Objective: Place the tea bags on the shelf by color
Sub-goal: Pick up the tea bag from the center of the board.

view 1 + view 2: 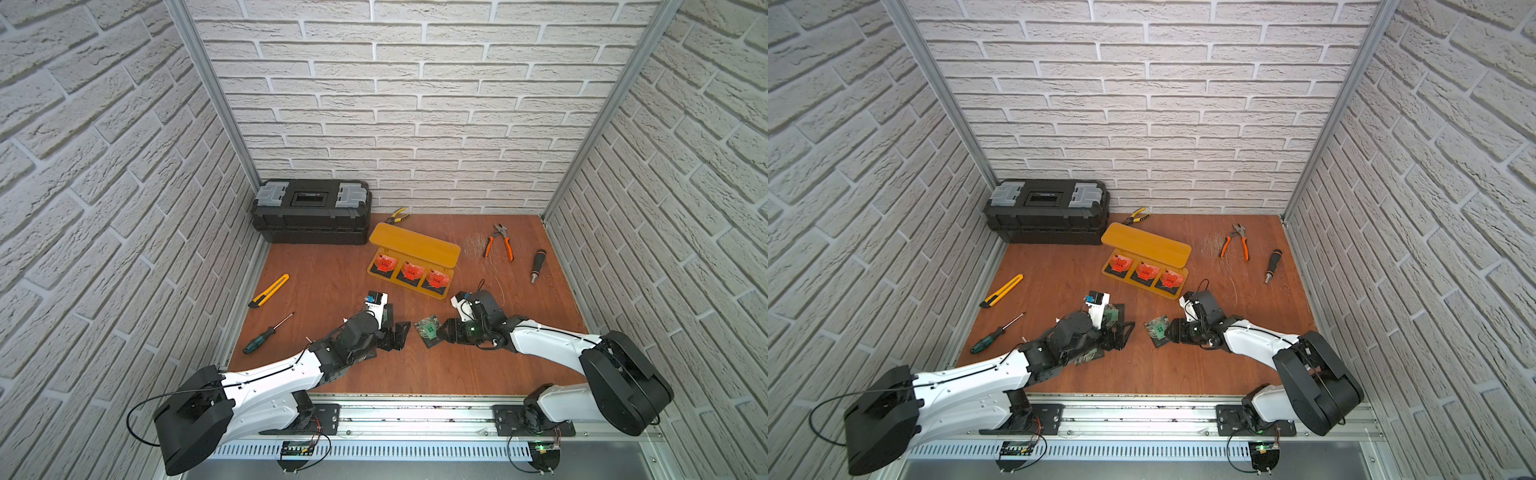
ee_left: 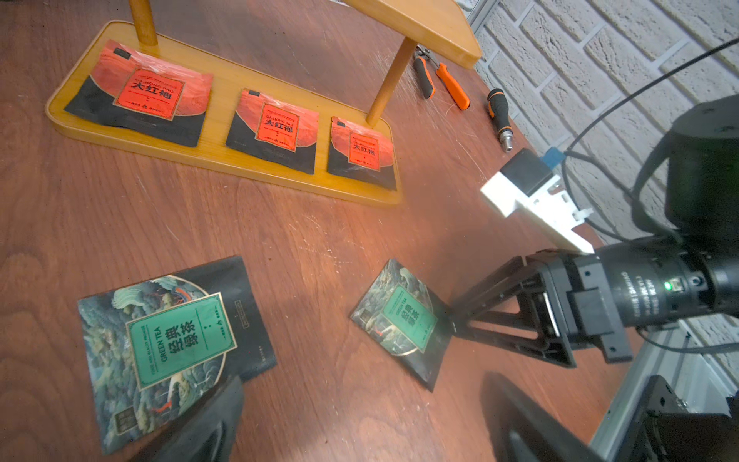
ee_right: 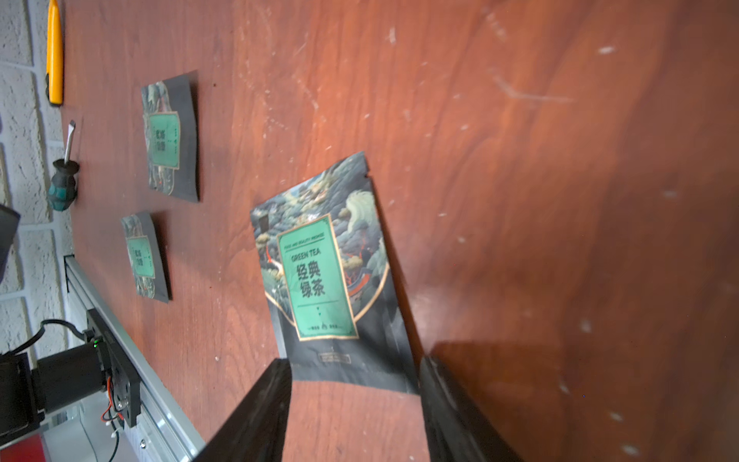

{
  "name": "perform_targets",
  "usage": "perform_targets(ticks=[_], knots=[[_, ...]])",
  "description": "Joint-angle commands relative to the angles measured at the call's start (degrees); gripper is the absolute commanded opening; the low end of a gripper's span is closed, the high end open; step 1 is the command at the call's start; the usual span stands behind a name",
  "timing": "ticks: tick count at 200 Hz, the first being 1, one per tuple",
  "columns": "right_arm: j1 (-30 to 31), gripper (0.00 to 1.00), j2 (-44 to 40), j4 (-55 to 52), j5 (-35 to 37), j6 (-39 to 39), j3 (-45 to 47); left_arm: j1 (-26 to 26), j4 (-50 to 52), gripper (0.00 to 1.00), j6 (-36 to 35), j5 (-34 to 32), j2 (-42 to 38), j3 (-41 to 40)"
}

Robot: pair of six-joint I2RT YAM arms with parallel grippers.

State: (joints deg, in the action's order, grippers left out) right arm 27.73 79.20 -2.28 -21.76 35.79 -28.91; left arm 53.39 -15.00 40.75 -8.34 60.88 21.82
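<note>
The yellow-orange shelf (image 1: 415, 243) stands mid-table. Three red tea bags (image 1: 410, 271) lie in a row on its lower board (image 2: 222, 104); its top board is bare. My right gripper (image 1: 446, 330) is part open around the black end of a green tea bag (image 3: 324, 276), one finger (image 3: 260, 400) on each side edge. That bag (image 2: 404, 320) rests tilted on the table. Two more green tea bags (image 3: 170, 136) (image 3: 144, 256) lie flat beyond it. My left gripper (image 2: 360, 424) is open wide well above the table, one finger over the corner of a green bag (image 2: 176, 344).
A black toolbox (image 1: 311, 212) sits at the back left. A yellow knife (image 1: 269, 291) and a green-handled screwdriver (image 1: 266, 334) lie left. Yellow pliers (image 1: 399, 216) lie behind the shelf. Orange pliers (image 1: 498, 243) and a black driver (image 1: 537, 266) lie to its right.
</note>
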Motion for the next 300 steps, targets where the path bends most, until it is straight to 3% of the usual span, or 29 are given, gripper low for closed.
perform_targets(ticks=[1, 144, 237, 300], knots=[[2.2, 0.56, 1.3, 0.0, 0.1, 1.7, 0.6, 0.4, -2.5, 0.99, 0.3, -1.0, 0.3, 0.3], [12.6, 0.56, 6.3, 4.9, 5.5, 6.5, -2.9, 0.4, -1.3, 0.98, 4.4, -3.7, 3.1, -0.5], [13.1, 0.53, -0.6, -3.3, 15.6, 3.1, -5.1, 0.1, -1.9, 0.98, 8.5, -3.6, 6.3, -0.6], [12.9, 0.51, 3.6, -2.6, 17.9, 1.2, -9.7, 0.1, -3.7, 0.98, 12.6, -2.3, 9.0, -0.9]])
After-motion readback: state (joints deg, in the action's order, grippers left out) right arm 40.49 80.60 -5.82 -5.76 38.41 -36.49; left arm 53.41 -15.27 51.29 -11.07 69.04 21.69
